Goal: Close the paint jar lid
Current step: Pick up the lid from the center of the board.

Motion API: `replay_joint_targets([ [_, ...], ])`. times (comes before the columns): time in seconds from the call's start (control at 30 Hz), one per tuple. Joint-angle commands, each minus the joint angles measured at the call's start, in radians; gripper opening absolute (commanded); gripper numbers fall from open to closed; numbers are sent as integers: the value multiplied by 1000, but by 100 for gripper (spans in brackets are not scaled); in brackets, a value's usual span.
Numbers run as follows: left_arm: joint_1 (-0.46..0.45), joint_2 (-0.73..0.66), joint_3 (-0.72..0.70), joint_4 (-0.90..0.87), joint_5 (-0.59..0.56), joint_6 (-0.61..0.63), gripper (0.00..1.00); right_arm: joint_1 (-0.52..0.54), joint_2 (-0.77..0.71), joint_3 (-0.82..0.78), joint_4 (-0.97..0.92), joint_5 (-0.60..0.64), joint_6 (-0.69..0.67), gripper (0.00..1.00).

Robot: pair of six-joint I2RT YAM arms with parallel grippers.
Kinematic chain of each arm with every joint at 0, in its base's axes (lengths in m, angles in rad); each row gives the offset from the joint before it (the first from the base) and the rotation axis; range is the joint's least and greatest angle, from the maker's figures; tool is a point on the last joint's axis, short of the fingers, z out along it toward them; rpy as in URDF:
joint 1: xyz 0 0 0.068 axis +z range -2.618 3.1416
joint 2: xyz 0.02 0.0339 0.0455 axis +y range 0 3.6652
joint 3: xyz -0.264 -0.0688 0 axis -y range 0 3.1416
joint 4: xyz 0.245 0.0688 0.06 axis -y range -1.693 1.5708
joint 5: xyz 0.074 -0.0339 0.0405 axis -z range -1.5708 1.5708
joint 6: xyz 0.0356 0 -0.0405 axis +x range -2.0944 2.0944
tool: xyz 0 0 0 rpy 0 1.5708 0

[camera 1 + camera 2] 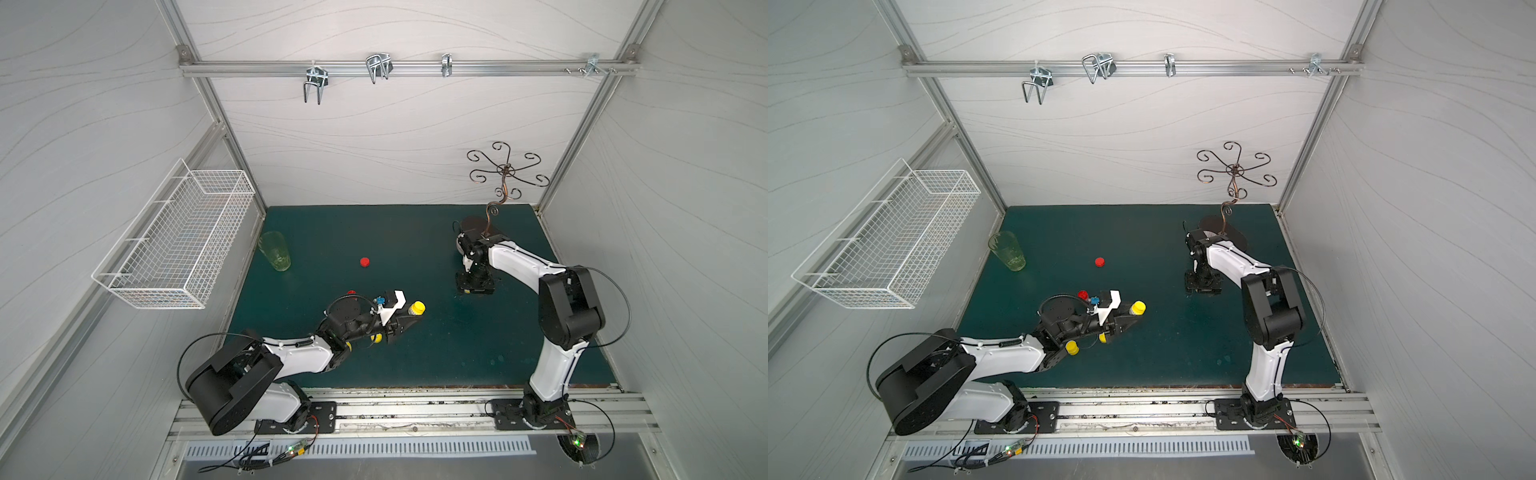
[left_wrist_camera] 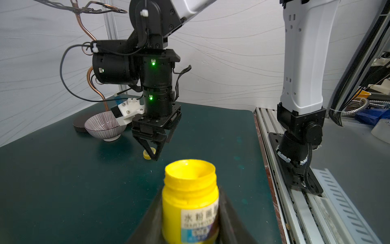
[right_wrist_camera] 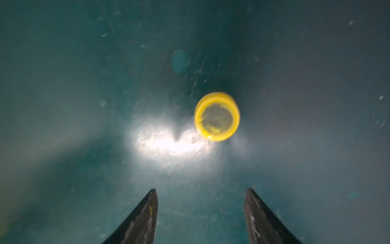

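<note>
Left hand (image 1: 406, 321) clenched around the yellow paint jar (image 2: 189, 191), jar mouth uncovered, right hand (image 3: 201, 190) released, fingers spread low over the green worktop (image 1: 457, 357), yellow lid (image 3: 217, 116) lying on it just beyond the fingertips, well apart from the jar

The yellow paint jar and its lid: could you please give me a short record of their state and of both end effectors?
jar: yellow paint jar, mouth open, no lid on it
left end effector: shut on the jar's body
lid: yellow lid, lying loose on the green mat, picture blurred
right end effector: open, pointing down at the mat near the lid, nothing held
task status: lid not yet on the jar
</note>
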Motion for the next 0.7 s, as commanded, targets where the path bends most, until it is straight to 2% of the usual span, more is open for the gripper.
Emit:
replay_joint_targets([
  [0.0, 3, -24, -1, 43, -9, 5, 21, -23, 47, 39, 36, 63, 17, 59],
  [0.47, 3, -25, 2, 16, -21, 12, 21, -58, 128, 82, 77, 31, 19, 49],
  [0.67, 4, -25, 0, 13, -29, 14, 21, -62, 135, 63, 82, 20, 18, 39],
])
